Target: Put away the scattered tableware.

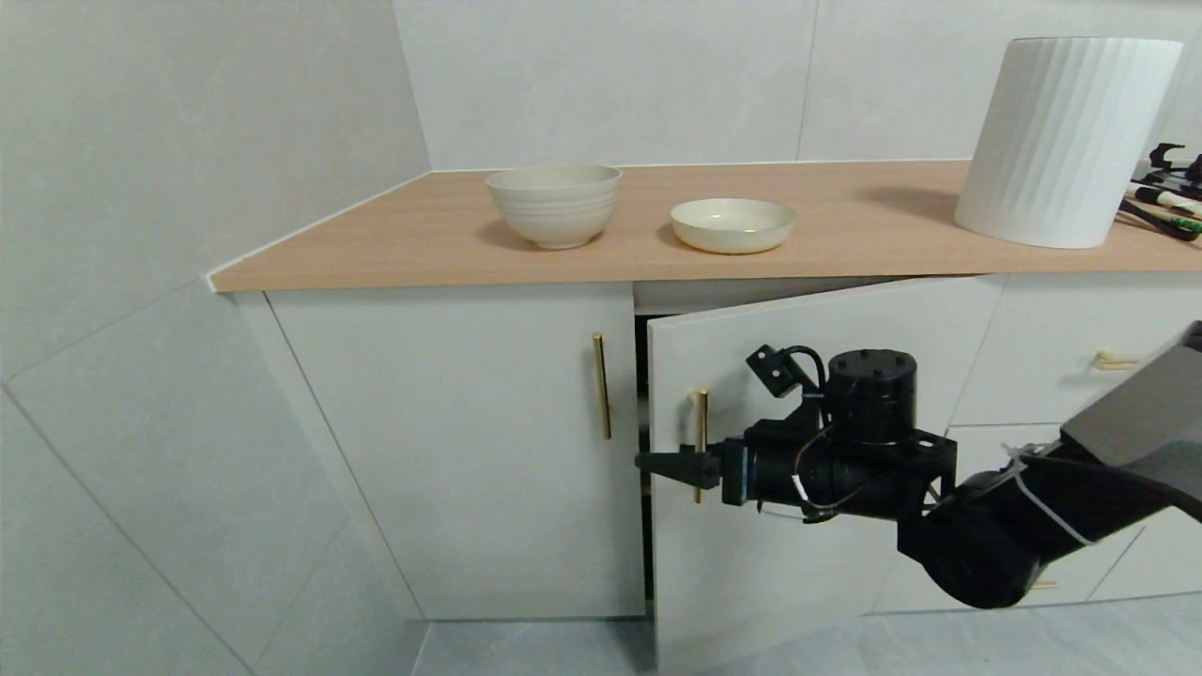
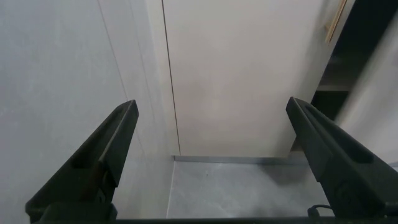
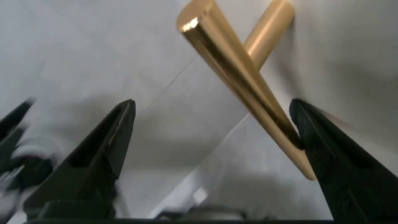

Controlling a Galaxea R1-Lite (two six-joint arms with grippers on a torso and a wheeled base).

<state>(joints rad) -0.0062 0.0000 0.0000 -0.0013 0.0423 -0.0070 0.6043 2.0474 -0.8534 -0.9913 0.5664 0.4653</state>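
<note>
Right tool [image 3: 211, 109], jaws apart, is straddling the upright brass handle [image 3: 249, 93] of the ajar cabinet door [image 1: 732, 563], while the bowl [image 1: 556, 202] and the shallow dish [image 1: 732, 223] are sitting on the surface [image 1: 423, 244] above that handle.

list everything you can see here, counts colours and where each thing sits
bowl: 1, beige, on the counter, left of the dish
dish: 1, cream, on the counter, apart from the bowl
canister: 1, white ribbed, on the counter, right
utensils: several, dark and green, counter's far right; too small to count
counter: 1, wood, above the doors
left door: 1, white, shut
right door: 1, white, ajar
left handle: 1, gold, on the left door
right handle: 1, gold, on the right door
left gripper: 1, black, fingers open, low before the left door
right gripper: 1, black, fingers open either side of the right handle
</note>
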